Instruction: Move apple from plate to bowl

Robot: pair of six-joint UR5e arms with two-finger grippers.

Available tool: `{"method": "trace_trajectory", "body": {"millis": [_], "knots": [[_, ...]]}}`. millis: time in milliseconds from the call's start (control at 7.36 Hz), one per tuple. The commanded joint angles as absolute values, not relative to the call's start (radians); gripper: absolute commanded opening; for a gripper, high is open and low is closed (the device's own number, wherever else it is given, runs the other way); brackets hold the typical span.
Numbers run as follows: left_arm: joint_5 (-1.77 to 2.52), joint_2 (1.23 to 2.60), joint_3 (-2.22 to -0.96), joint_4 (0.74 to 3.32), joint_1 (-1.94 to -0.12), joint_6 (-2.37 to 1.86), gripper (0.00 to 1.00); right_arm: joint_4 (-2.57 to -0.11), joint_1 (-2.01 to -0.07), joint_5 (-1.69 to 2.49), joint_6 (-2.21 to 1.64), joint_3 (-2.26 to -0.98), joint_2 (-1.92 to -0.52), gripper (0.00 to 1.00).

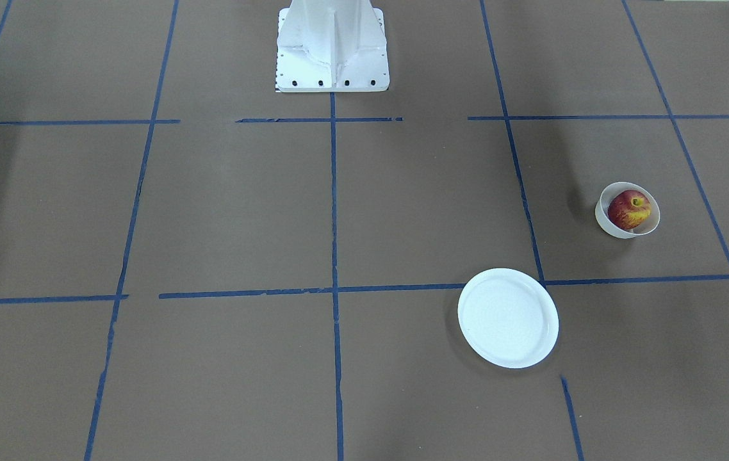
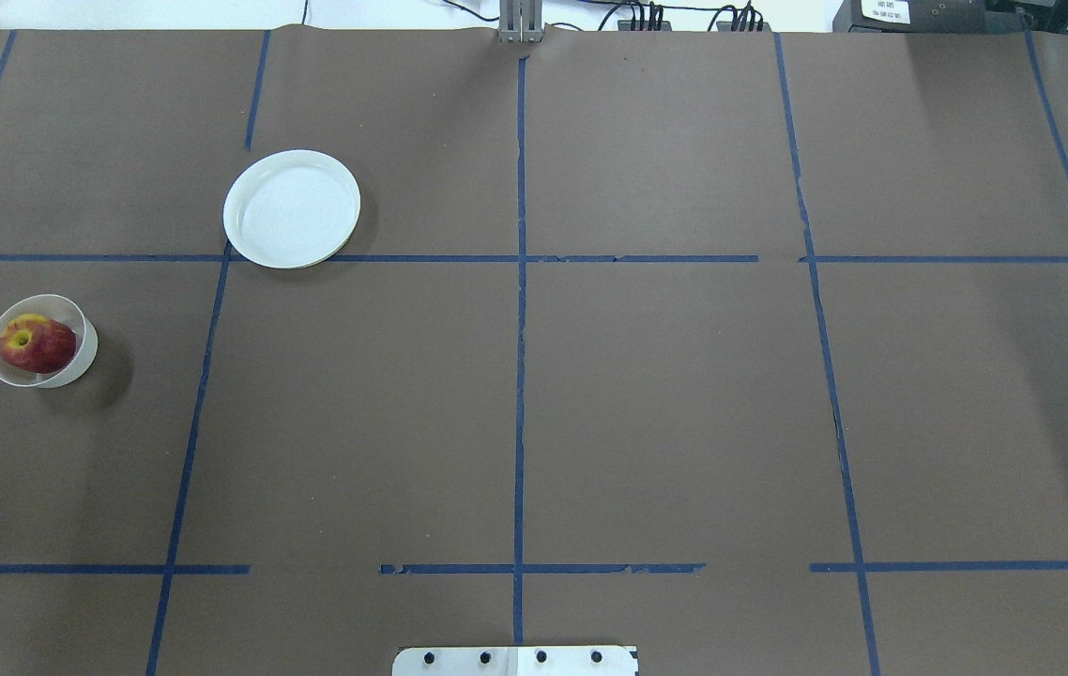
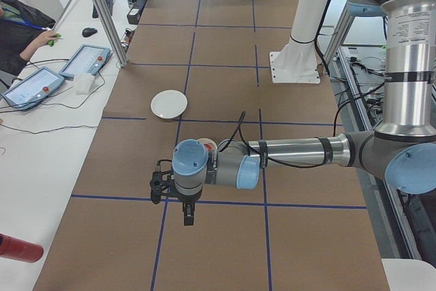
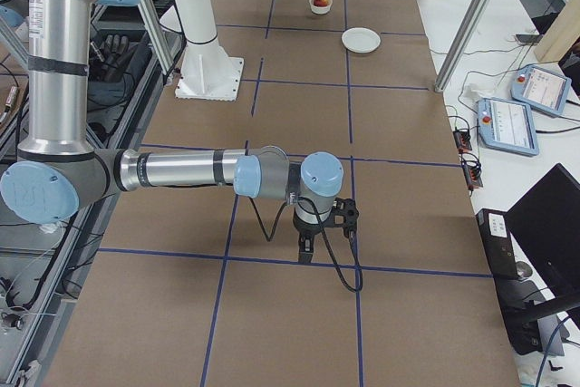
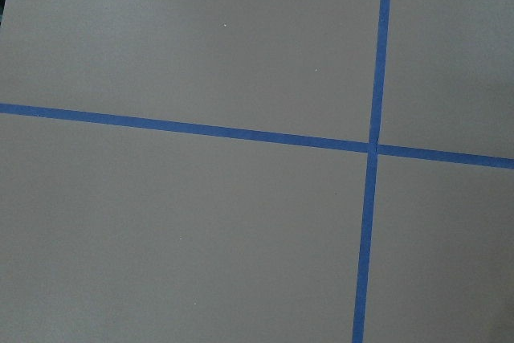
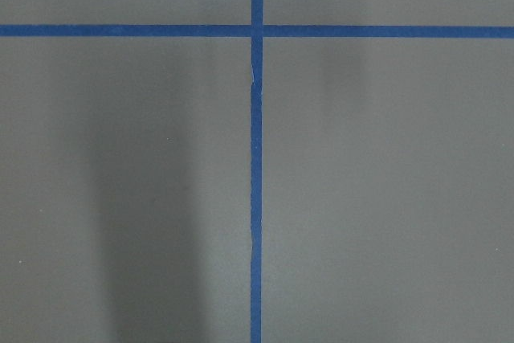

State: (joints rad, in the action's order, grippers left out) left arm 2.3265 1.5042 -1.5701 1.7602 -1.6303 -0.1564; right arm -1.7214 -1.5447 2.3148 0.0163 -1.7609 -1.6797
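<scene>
The red and yellow apple (image 1: 629, 209) sits inside the small cream bowl (image 1: 621, 232); they also show in the overhead view, the apple (image 2: 37, 345) in the bowl (image 2: 76, 368) at the table's left. The flat white plate (image 1: 508, 318) is empty and also shows in the overhead view (image 2: 291, 207). The left gripper (image 3: 187, 220) shows only in the exterior left view, hanging high over the table, near the bowl. The right gripper (image 4: 304, 256) shows only in the exterior right view, far from both. I cannot tell whether either is open or shut.
The brown table (image 2: 665, 404) carries a grid of blue tape lines. The robot's white base (image 1: 332, 48) stands at the table's edge. Both wrist views show only table surface and tape. Tablets and cables (image 3: 61, 73) lie on the side benches.
</scene>
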Motion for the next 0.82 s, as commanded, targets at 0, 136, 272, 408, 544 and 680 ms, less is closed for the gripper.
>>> {"method": "trace_trajectory", "body": {"millis": [0, 136, 272, 408, 544, 680], "knots": [[2.329, 1.505, -1.581, 1.711, -1.629, -0.149, 1.00, -1.721, -1.545, 2.315, 0.017, -1.761, -1.680, 1.00], [2.332, 1.503, -1.588, 1.691, -1.629, -0.147, 1.00, -1.721, -1.545, 2.315, 0.017, -1.761, -1.680, 1.00], [2.332, 1.502, -1.588, 1.689, -1.628, -0.138, 1.00, -1.721, -1.545, 2.315, 0.015, -1.761, -1.680, 1.00], [2.335, 1.493, -1.585, 1.680, -1.629, -0.048, 1.00, -1.721, -1.545, 2.315, 0.017, -1.759, -1.680, 1.00], [2.336, 1.486, -1.588, 1.661, -1.629, 0.015, 1.00, -1.721, -1.545, 2.315, 0.017, -1.761, -1.680, 1.00], [2.338, 1.485, -1.588, 1.660, -1.629, 0.015, 1.00, -1.721, -1.545, 2.315, 0.017, -1.761, -1.680, 1.00]]}}
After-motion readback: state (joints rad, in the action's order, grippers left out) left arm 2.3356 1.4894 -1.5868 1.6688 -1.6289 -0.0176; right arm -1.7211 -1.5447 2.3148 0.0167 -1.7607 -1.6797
